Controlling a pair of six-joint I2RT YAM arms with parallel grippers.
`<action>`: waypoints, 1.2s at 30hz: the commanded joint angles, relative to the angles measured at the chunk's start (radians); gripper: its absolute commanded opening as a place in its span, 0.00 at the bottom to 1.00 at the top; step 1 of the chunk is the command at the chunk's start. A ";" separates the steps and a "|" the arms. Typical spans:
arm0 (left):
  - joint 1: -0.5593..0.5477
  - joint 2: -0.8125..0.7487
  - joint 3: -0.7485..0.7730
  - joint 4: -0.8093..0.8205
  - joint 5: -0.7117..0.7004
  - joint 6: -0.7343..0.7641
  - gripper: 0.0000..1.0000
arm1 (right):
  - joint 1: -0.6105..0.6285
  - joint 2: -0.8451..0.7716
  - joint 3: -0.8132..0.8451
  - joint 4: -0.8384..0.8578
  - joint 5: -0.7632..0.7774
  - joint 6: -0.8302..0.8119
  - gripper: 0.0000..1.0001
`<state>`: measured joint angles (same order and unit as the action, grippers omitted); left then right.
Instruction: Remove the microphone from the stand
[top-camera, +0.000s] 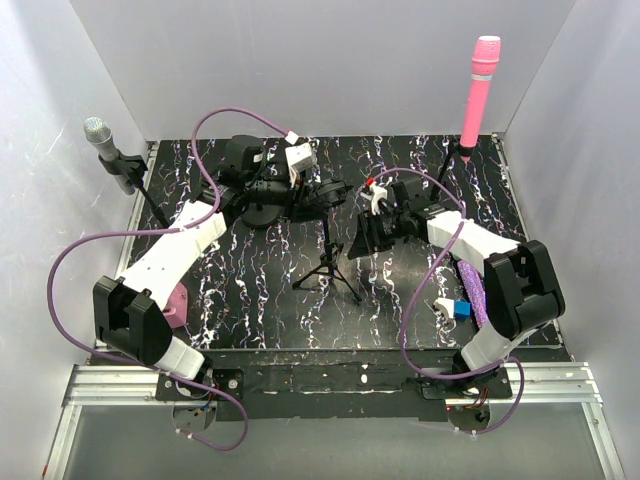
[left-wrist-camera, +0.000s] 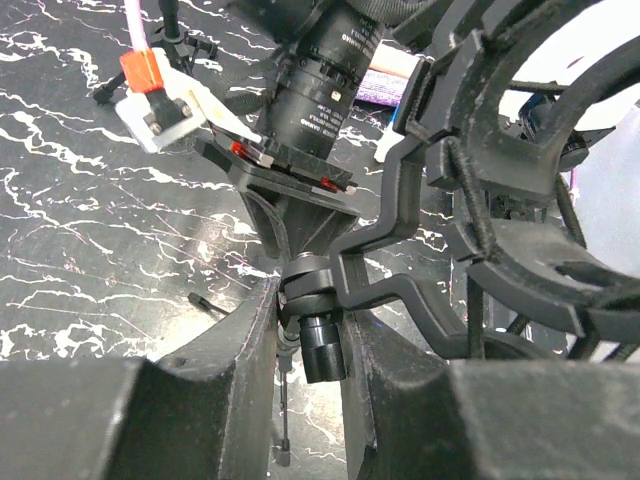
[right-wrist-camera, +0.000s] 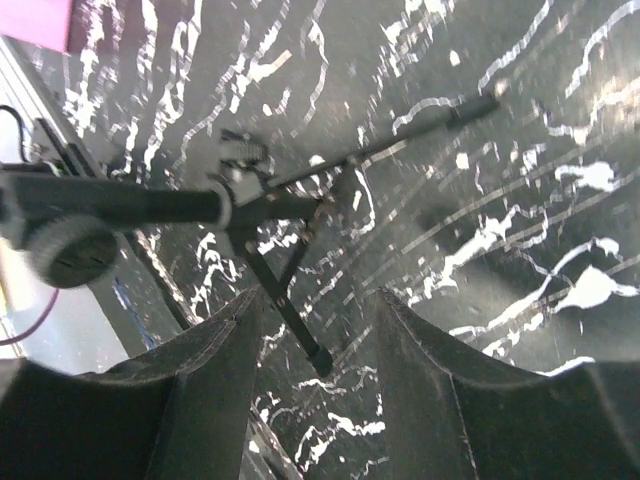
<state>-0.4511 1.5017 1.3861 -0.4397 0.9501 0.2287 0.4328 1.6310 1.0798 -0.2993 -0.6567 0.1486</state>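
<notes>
A black tripod stand (top-camera: 325, 268) stands mid-table, with a black ring-shaped holder (left-wrist-camera: 525, 150) at its top. The ring's inside looks empty in the left wrist view. My left gripper (left-wrist-camera: 310, 320) is shut on the stand's joint knob (left-wrist-camera: 322, 345) just under the holder; from above, that left gripper (top-camera: 300, 195) is behind the tripod. My right gripper (top-camera: 362, 240) hangs open to the right of the stand. Nothing lies between the right gripper (right-wrist-camera: 320, 300) jaws, with the tripod's legs (right-wrist-camera: 290, 310) below them. A grey microphone (top-camera: 100, 140) sits on a stand at the left wall. A pink microphone (top-camera: 482, 85) sits on one at the back right.
A purple object (top-camera: 470, 285) lies on the mat beside the right arm, with a small blue block (top-camera: 460, 308) near it. A pink object (top-camera: 178, 302) lies under the left arm. White walls close in the left, back and right sides.
</notes>
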 joint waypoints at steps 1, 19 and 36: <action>-0.003 -0.026 -0.015 0.018 0.026 0.017 0.00 | -0.005 -0.074 -0.040 -0.038 0.052 -0.056 0.54; -0.011 -0.133 -0.121 -0.102 -0.065 0.172 0.98 | -0.092 -0.234 -0.034 -0.130 -0.148 -0.228 0.61; -0.095 -0.060 -0.412 0.433 -0.233 -0.221 0.98 | -0.172 -0.259 0.094 -0.333 -0.103 -0.324 0.63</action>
<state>-0.4911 1.4307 1.0443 -0.2958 0.8146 0.1932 0.3038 1.4181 1.1618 -0.5323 -0.7834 -0.1833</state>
